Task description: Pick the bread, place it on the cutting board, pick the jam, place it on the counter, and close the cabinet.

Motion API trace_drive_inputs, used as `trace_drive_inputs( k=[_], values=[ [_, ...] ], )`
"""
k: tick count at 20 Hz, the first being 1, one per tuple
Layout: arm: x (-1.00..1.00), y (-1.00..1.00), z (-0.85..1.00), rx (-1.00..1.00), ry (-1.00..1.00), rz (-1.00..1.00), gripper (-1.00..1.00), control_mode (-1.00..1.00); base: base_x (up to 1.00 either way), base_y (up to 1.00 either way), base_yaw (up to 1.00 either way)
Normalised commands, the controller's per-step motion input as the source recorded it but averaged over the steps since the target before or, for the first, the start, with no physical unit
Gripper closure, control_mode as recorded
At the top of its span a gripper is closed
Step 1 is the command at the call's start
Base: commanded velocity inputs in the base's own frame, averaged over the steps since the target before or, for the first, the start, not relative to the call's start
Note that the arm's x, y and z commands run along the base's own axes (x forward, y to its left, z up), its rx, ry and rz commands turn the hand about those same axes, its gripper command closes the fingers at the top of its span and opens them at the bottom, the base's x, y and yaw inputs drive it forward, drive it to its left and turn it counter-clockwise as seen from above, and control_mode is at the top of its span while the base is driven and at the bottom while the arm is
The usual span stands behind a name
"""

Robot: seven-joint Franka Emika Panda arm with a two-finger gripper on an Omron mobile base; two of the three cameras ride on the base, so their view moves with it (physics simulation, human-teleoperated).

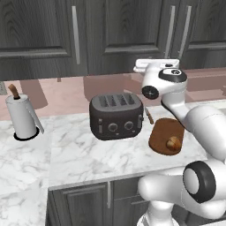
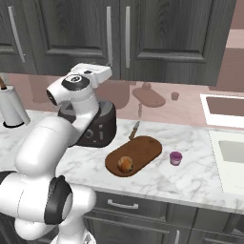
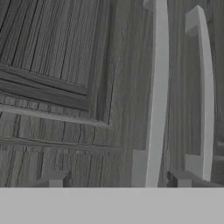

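The bread [image 2: 125, 164] [image 1: 173, 143] lies on the near end of the reddish cutting board [image 2: 142, 148] [image 1: 162, 130]. The pink-purple jam [image 2: 176, 157] stands on the marble counter [image 2: 195, 183] just right of the board. The upper cabinet [image 2: 157, 38] looks shut, its doors flush. In the hand view my gripper [image 3: 117, 180] is open and holds nothing. It faces the cabinet door [image 3: 65, 87] at close range, beside two silver bar handles [image 3: 157, 87]. The arm is raised above the toaster.
A dark toaster [image 1: 116, 115] stands on the counter left of the board, under my arm. A paper towel holder [image 1: 22, 117] stands at the far left. A sink [image 2: 231, 150] is set into the counter at the right.
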Motion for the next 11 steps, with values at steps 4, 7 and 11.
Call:
trace_drive_inputs(
  k=[4,7,11],
  values=[
    [0.26,0.00,0.00,0.00,0.01,0.02,-1.00,-1.00,0.00,0.00,0.00],
    [0.27,0.00,0.00,0.00,0.00,0.01,-1.00,-1.00,0.00,0.00,0.00],
    [0.26,0.00,0.00,0.00,0.00,0.01,-1.00,-1.00,0.00,0.00,0.00]
  ],
)
